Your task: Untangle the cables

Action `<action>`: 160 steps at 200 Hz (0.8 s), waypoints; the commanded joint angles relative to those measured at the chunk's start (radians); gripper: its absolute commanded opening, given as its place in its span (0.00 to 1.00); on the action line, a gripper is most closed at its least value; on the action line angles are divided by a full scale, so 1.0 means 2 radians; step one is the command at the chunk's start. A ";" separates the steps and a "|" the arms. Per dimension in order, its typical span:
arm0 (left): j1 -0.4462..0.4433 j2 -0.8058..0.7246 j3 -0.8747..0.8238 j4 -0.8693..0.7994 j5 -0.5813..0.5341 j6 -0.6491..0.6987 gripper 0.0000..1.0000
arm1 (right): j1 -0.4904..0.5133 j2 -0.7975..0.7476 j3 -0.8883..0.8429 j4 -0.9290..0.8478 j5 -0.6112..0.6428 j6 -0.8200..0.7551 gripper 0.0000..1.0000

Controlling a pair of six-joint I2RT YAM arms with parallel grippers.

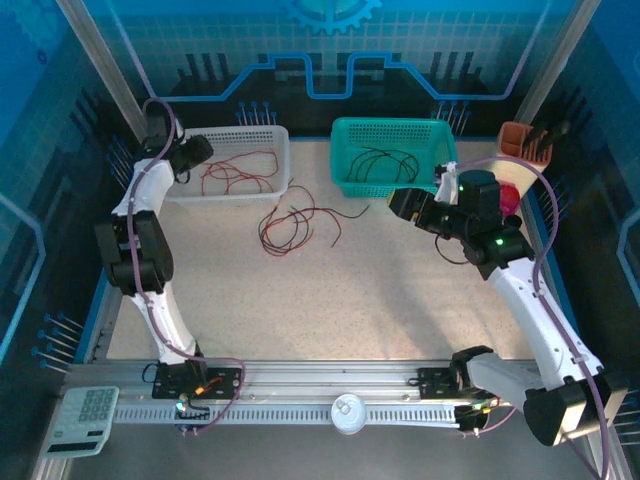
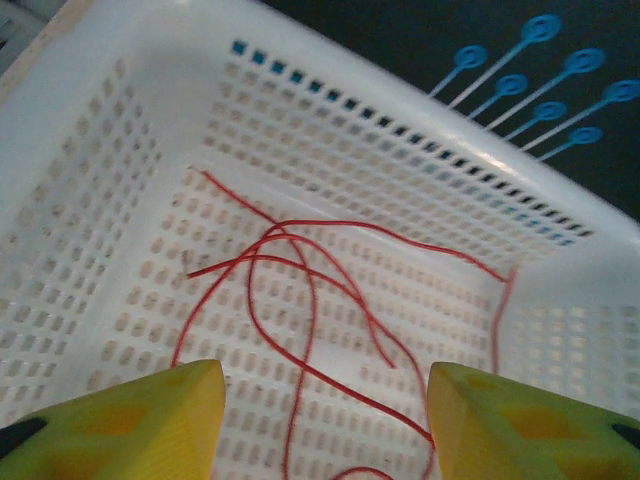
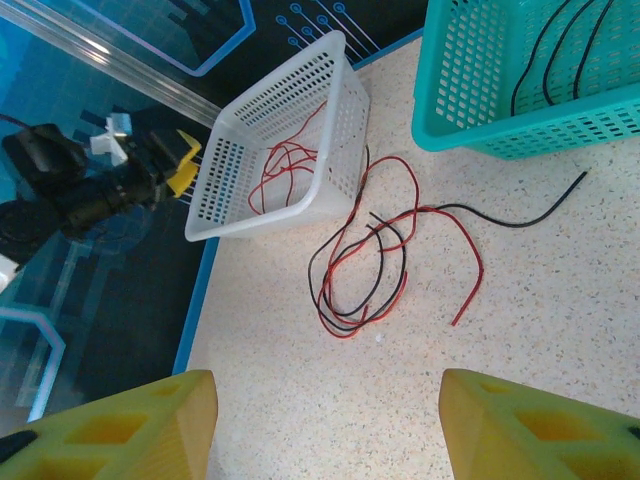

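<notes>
Tangle (image 1: 290, 225) of red and black cables out on the desk (image 1: 330, 310), lying between the two baskets and just beside the white basket (image 1: 230, 133). More red cables (image 1: 235, 175) lie loose on that basket's floor, and black cables (image 1: 385, 165) curl inside the teal basket (image 1: 390, 122). Left hand (image 2: 325, 420) hovers right over the white basket, yellow fingers (image 2: 150, 420) spread apart, nothing between them. Right hand (image 3: 330, 430) hangs above the desk in front of the teal basket, fingers wide too, empty, looking down toward the tangle.
</notes>
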 commanded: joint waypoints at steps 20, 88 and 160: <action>-0.036 -0.135 -0.043 0.005 0.030 0.009 0.63 | 0.004 0.014 -0.011 -0.003 0.000 -0.023 0.62; -0.133 -0.319 -0.239 0.015 0.023 -0.001 0.67 | 0.033 0.028 -0.030 0.014 0.021 -0.030 0.62; -0.252 -0.353 -0.380 0.043 -0.031 -0.020 0.69 | 0.050 0.091 -0.047 0.039 0.063 -0.033 0.61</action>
